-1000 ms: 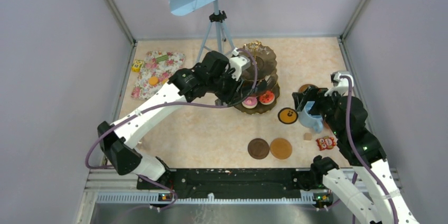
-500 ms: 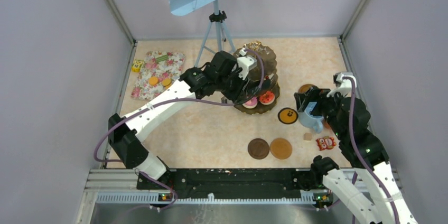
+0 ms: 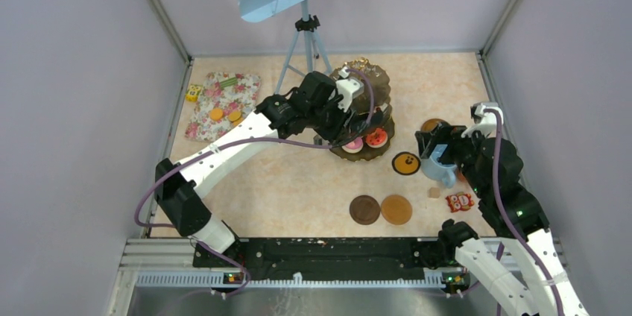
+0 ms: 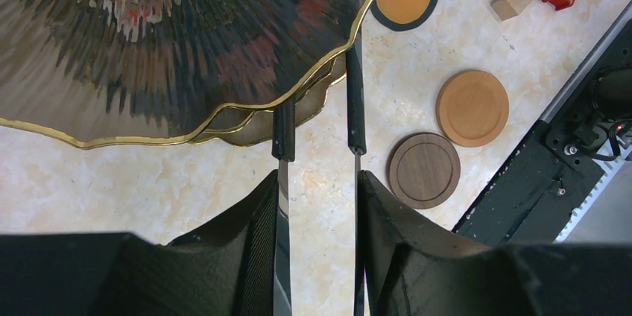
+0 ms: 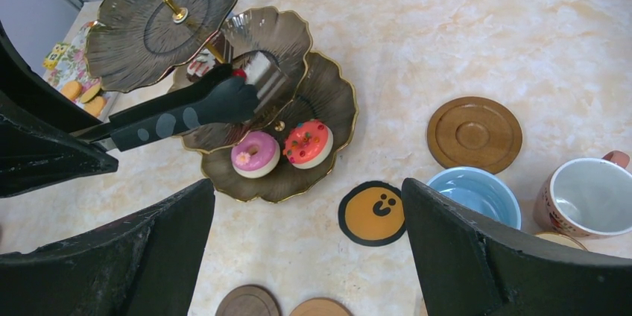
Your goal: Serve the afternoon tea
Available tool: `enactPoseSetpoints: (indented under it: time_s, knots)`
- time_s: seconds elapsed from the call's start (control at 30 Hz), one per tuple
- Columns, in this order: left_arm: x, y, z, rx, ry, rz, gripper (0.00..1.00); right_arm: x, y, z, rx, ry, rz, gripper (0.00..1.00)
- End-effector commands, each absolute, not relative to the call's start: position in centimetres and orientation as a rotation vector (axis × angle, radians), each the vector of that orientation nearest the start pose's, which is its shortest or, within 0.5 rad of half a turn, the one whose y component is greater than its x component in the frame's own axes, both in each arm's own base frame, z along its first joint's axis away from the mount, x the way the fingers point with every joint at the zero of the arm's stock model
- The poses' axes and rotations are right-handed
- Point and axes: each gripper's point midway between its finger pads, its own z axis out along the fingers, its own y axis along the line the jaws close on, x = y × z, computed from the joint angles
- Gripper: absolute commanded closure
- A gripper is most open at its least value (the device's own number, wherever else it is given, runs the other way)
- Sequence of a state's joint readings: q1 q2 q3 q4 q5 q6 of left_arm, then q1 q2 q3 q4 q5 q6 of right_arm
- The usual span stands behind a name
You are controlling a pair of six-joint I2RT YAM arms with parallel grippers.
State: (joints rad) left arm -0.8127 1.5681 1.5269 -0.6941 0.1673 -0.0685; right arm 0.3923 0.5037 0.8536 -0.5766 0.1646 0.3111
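The dark three-tier stand [image 3: 367, 83] stands at the back centre, with a pink cake [image 5: 255, 153] and a red cake [image 5: 307, 143] on its bottom tier. My left gripper [image 3: 333, 118] is shut on the black tongs [image 5: 186, 113]. The tongs' tips reach into the middle tier next to a small red piece [image 5: 238, 74]. My right gripper [image 5: 307, 200] is open and empty. It hovers by the light blue mug [image 5: 471, 191], whose near side its right finger hides. The lilac-white mug [image 5: 596, 197] stands to the right. Several round coasters [image 3: 364, 209] lie in front.
A floral mat [image 3: 222, 100] with orange tarts [image 3: 216, 114] lies at the back left. A tripod [image 3: 304, 40] stands behind the stand. An orange smiley coaster [image 3: 406, 163], a wooden cube [image 3: 434, 192] and a red owl toy [image 3: 460, 201] lie near the right arm.
My left arm has moved slightly right and down, with the tongs still at the stand's middle tier. The right arm has barely moved.
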Motion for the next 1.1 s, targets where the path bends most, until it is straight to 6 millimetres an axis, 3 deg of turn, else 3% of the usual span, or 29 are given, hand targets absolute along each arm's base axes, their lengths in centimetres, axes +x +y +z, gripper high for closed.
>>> enactPoseSetpoints:
  time_s: [0.0,0.43,0.63,0.97,1.07]
  knots:
    - [27.3,-33.7,26.0,0.931,2.069,-0.664,0.55,21.8,7.3,30.9,0.053,1.748,0.373,0.07]
    - [26.6,-32.3,26.7,0.934,2.051,-0.634,0.54,21.7,7.4,30.7,0.053,1.751,0.375,0.07]
    - [24.4,-30.4,26.6,0.953,2.072,-0.644,0.55,21.8,7.5,30.7,0.05,1.75,0.381,0.07]
    - [19.0,-20.3,24.6,0.854,2.324,-0.391,0.6,22.1,7.9,30.2,0.04,1.754,0.392,0.06]
    - [19.7,-16.2,23.6,0.734,2.403,-0.179,0.6,22.5,8.5,29.6,0.023,1.767,0.412,0.06]
